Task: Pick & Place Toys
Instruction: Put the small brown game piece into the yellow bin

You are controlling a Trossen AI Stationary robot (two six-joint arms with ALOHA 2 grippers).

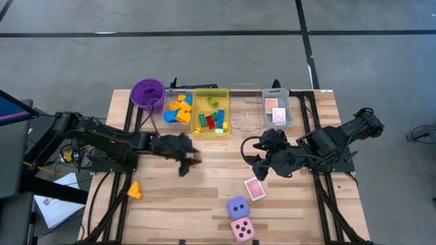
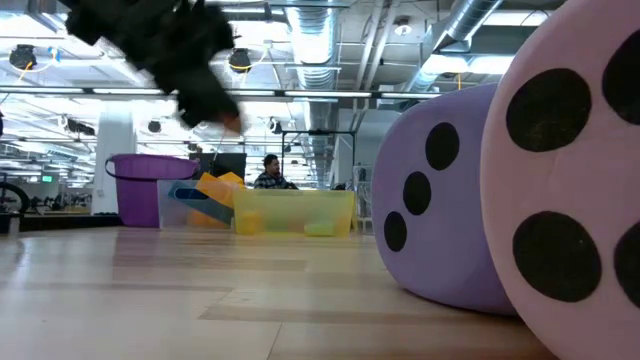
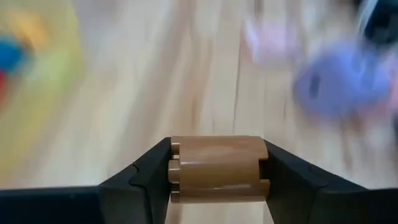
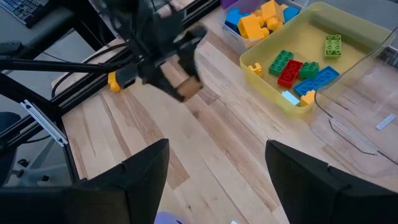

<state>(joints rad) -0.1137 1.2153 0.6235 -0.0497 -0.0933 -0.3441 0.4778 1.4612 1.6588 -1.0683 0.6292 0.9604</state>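
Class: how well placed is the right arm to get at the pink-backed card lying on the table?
Probably yes: the right gripper hangs open just beside the card, with bare wood between; the purple die sits beyond it.

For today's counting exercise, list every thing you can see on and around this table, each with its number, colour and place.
Cup: one, purple, back left.
Trays: four in the back row; clear tray with yellow, orange, blue bricks; yellow tray with green, red, blue bricks; an empty-looking clear tray; card tray.
Loose brick: one, yellow-orange, front left.
Card: one, pink-backed, mid-table.
Dice: purple, pink, front.
Left end effector: shut on tan brick.
Right end effector: open, above the table.
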